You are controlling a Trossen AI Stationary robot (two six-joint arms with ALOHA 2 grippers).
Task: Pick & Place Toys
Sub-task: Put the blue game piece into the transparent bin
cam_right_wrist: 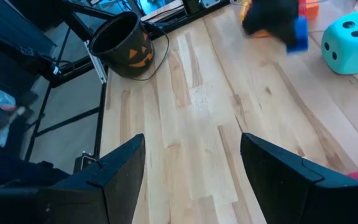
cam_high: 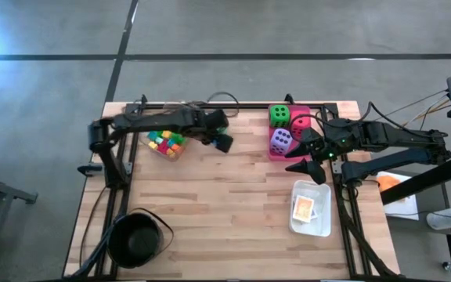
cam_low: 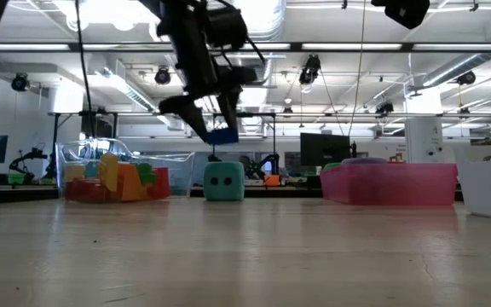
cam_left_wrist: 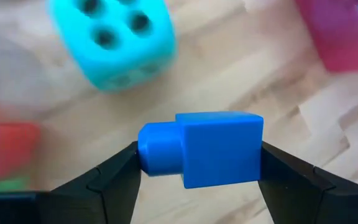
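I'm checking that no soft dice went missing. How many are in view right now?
4. The green die, pink-red die and purple die sit in the pink tray. The teal die stands on the table, hidden under the left arm from above.

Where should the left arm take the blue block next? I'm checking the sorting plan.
Probably to the clear tray of small blocks just beside it: the left end effector grips the blue block above the table, and that tray already holds such blocks.

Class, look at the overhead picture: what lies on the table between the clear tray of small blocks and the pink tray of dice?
In the high view, between the clear tray and pink tray: the teal die, hidden from sight, with the left gripper above it holding a blue block.
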